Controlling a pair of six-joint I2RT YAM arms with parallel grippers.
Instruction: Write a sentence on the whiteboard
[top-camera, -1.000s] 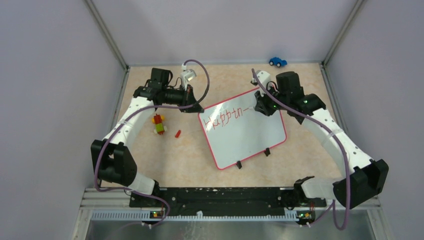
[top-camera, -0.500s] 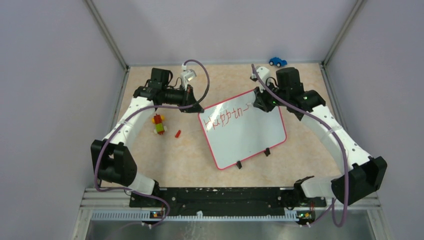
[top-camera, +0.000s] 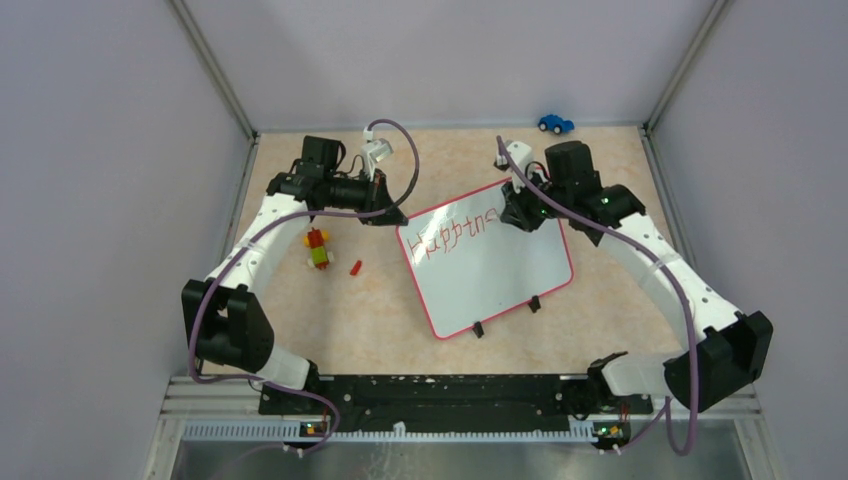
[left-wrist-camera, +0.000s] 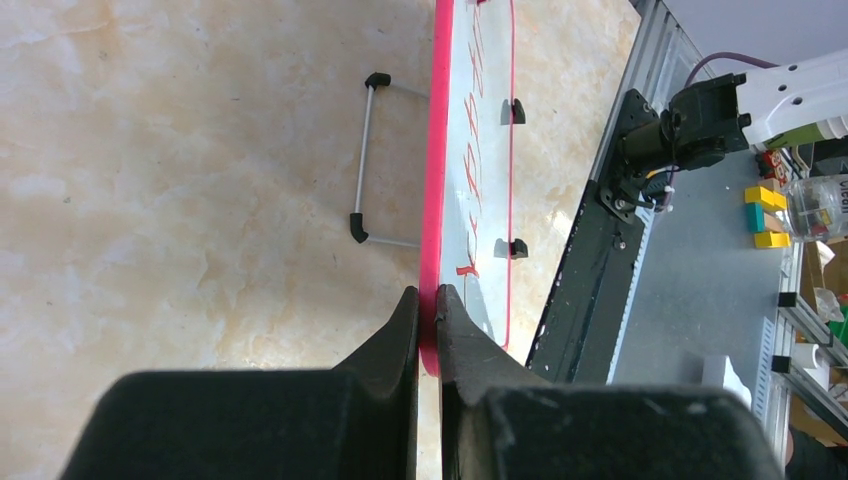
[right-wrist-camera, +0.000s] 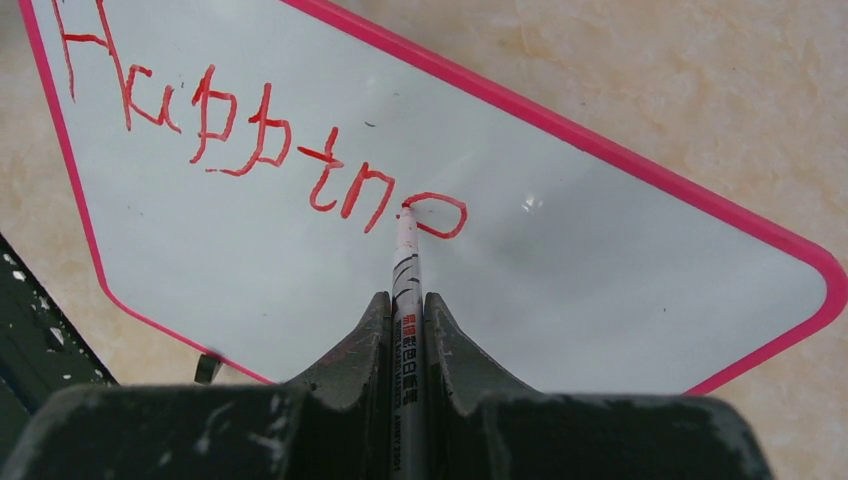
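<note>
Right wrist view: my right end effector is clamped on a marker. The marker's tip is touching the whiteboard at the tail of the red sentence, right on a small loop after the last stroke. I read roughly "Happin" in one line. The first letter is cut off by the top edge of the picture.

Left wrist view: my left end effector is pinched together on the whiteboard's pink frame, close to a corner. The whiteboard is nearly edge-on from here, so the lettering is too squashed to read.

Top view: the whiteboard sits skewed on the tabletop between the two end effectors. The left one is at its far left corner. The right one is over its far edge, hiding the marker and the end of the writing.
</note>
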